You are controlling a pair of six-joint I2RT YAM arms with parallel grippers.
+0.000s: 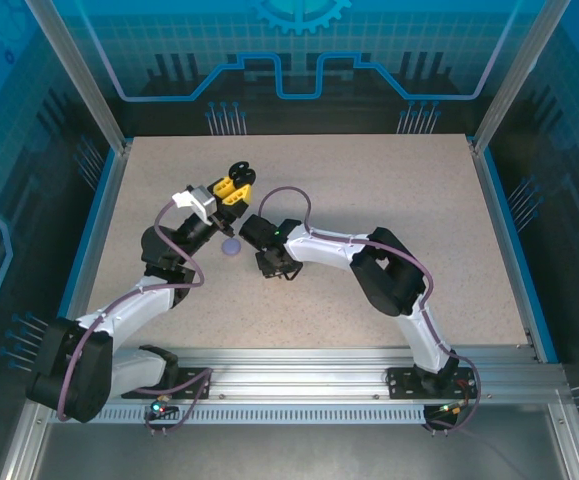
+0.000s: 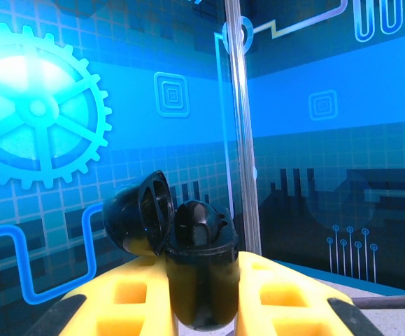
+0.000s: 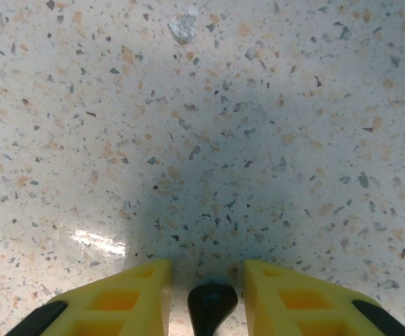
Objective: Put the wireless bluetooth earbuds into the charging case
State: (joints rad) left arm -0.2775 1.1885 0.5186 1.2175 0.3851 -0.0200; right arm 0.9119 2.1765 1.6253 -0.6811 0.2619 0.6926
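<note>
1. Looking down from above: L gripper (image 1: 232,187) is raised over the table (image 1: 369,180), tilted up, w/ a black charging case (image 1: 237,168) sticking out past its yellow tips. My read: the case is held off the surface as a steady target, so the other arm can bring buds to it. R arm (image 1: 339,248) bends in toward it, wrist pointing down at the table close by. A small purple round thing (image 1: 231,247) lies on the table btwn the two wrists. It's too small to tell bud from case.
2. L wrist view: fingers (image 2: 94,308) are clamped tight on the case body, which stands upright btwn them. The lid (image 2: 138,220) is flipped open and hangs off to the left, so the top is free for loading. Can't see into the sockets from here, so can't say if any bud is in.
3. R wrist view: R gripper (image 3: 207,276) faces straight down at bare speckled table. Its fingers are narrow, w/ a black earbud (image 3: 212,304) btwn them, back from the tips. A thin gap shows on either side, so can't tell if it's pinched. Guess: this bud is meant for the black case. The next move would need a lift and careful line-up w/ the open top. Risk: the tiny bud slips or twists.
</note>
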